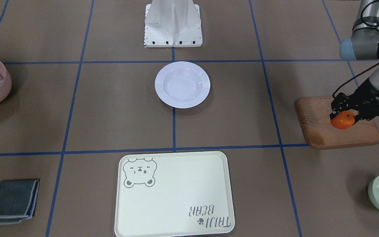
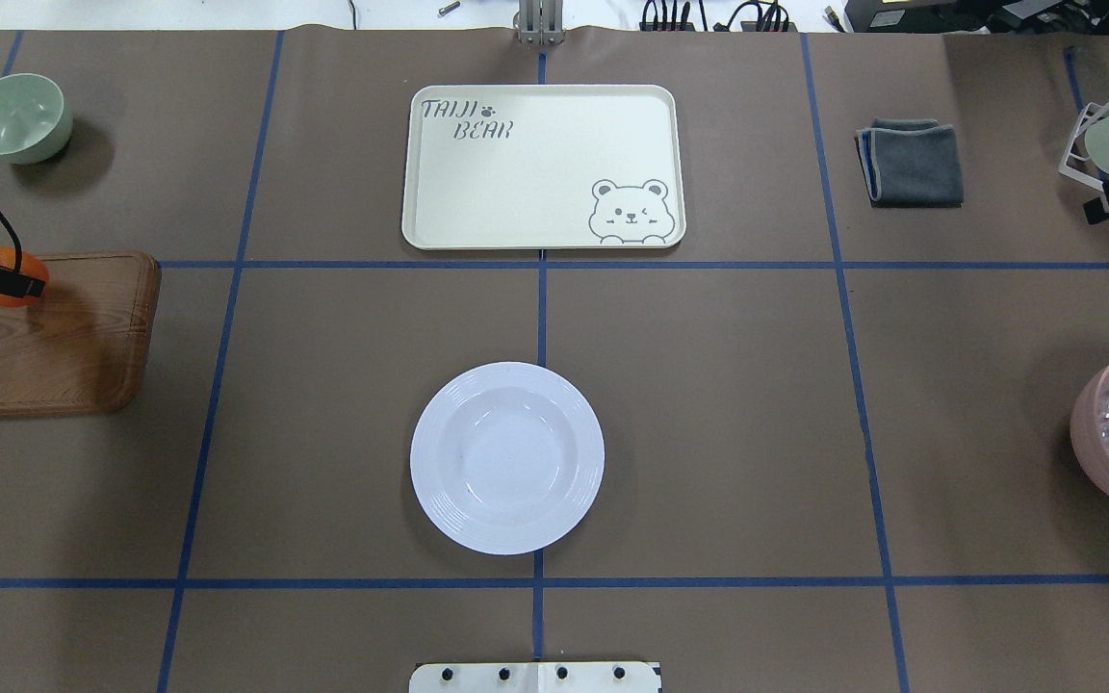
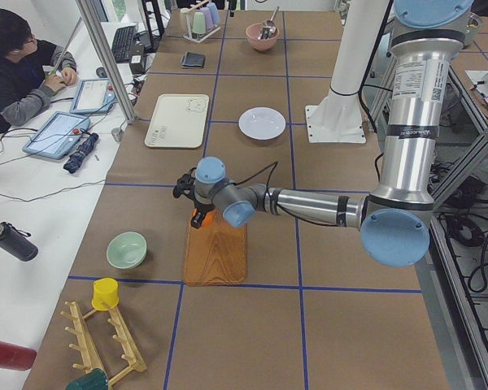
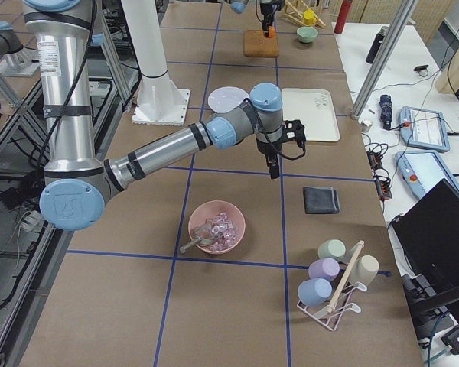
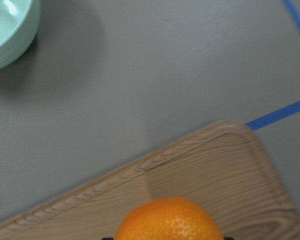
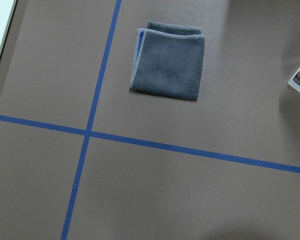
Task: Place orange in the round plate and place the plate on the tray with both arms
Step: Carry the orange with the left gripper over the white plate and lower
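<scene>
Our left gripper point(image 1: 344, 116) is closed on the orange point(image 1: 342, 121), one finger on each side, over the far end of the wooden board point(image 1: 341, 136) on our left. The orange is clear of the board. The plate point(image 2: 506, 460) sits at mid-table, well apart from the orange. The tray point(image 2: 535, 173) lies beyond the plate, across a blue tape line. Our right gripper point(image 4: 274, 163) hangs above the table near the grey cloth point(image 4: 321, 200); it stands wide open.
</scene>
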Controlling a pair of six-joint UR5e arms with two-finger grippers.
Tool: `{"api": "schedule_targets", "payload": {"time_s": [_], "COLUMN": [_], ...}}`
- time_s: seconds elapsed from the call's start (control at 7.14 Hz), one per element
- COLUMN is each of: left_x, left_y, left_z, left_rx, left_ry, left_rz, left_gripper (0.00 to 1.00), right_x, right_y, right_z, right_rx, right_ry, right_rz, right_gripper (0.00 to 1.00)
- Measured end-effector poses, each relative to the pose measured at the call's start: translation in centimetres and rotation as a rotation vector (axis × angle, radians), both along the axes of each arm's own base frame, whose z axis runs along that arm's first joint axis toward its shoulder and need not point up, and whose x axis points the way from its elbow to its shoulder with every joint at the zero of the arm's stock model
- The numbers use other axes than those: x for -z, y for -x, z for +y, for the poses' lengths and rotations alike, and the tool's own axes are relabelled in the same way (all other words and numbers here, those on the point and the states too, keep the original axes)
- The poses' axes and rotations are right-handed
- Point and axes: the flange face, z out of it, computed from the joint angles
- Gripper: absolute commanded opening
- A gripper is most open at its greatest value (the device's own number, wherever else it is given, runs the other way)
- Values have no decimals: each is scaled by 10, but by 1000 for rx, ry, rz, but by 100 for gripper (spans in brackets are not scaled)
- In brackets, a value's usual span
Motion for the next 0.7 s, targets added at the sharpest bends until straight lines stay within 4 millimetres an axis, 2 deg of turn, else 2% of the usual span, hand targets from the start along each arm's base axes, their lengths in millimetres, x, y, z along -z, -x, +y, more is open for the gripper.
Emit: {"api": "schedule_targets", "payload": {"time_s": [0.14,0.28,0.56,0.7], "left_x": [50,96,195,243], "left_y": [-25,-59,-161,-209], "left_z": [13,21,38,54], "left_rx": [20,43,92,113], "left_ry": [42,82,183,229], "left_rz": [9,16,15,3], "left_gripper": [0,0,0,0], "right_x": [1,3,13,19], "right_y": [1,2,19,34], "right_z": [0,0,1,2], "right_rx": [-1,-6,-61,-90], "right_ry": [2,7,31,47], "right_rz": [-2,-7,-48,-63], "right_gripper": [100,100,100,100]}}
